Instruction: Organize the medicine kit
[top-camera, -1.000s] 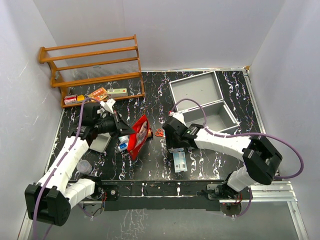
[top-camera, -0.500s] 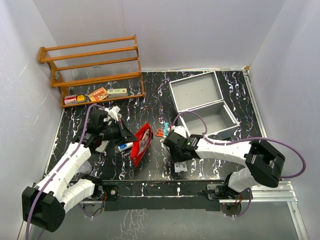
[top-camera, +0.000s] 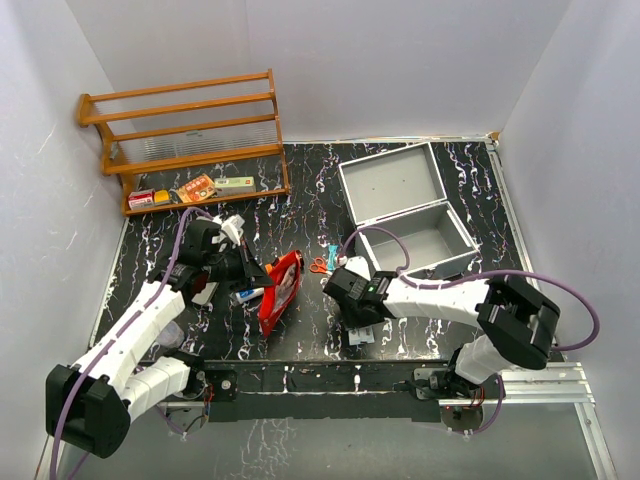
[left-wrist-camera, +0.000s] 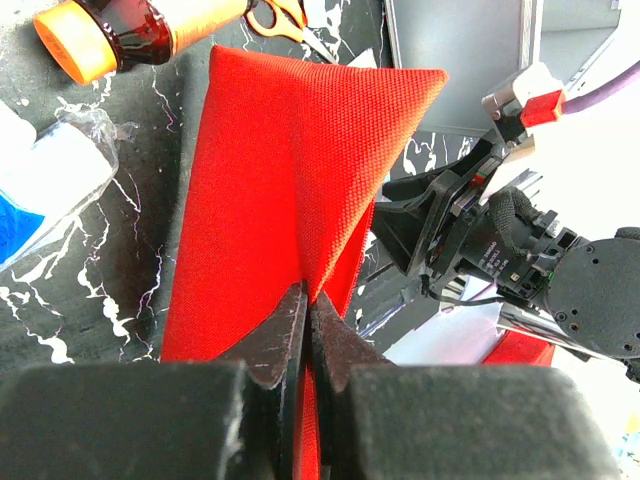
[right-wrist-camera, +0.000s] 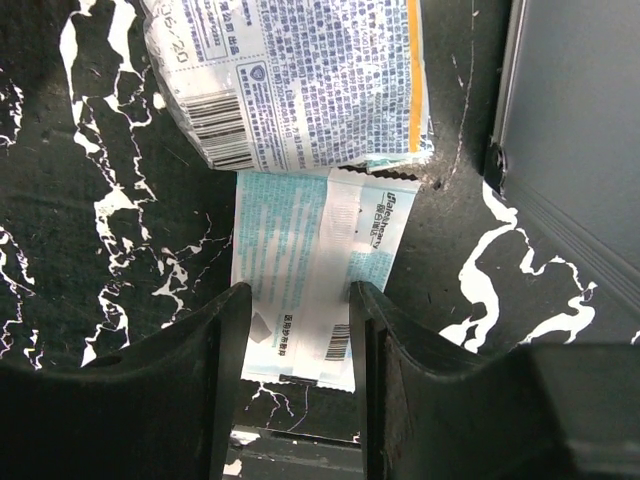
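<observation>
The medicine kit (top-camera: 418, 236) stands open at the far right of the black marbled table (top-camera: 305, 190). Its lid (top-camera: 391, 181) is laid back toward the far wall and its right side is close to the table's right edge. The left gripper (top-camera: 262, 277) is clenched on the top fold of a red fabric pouch (top-camera: 283, 290). In the left wrist view the two fingers (left-wrist-camera: 290, 330) meet on a ridge of the cloth, and the pouch (left-wrist-camera: 290, 170) fans out beyond them. An amber bottle with an orange cap (left-wrist-camera: 120, 25), orange-handled scissors (left-wrist-camera: 275, 12) and a clear bottle with a blue label (left-wrist-camera: 40, 190) crowd the pouch's left side and far end. The right gripper (top-camera: 355, 314) hangs low near the table's front edge, its jaws parted astride a teal-and-white sachet (right-wrist-camera: 315, 270) that lies flat on the table. One finger (right-wrist-camera: 225, 380) stands at each long side of the sachet, and I cannot tell whether they press on it. A larger packet with blue print (right-wrist-camera: 290, 80) overlaps the sachet's far end, and the kit's grey wall (right-wrist-camera: 570, 130) rises just to the right. From above, a bare strip of table separates the pouch from the right gripper. A wooden rack (top-camera: 185, 130) fills the far left corner, with small boxes (top-camera: 198, 188) on its lowest shelf.
</observation>
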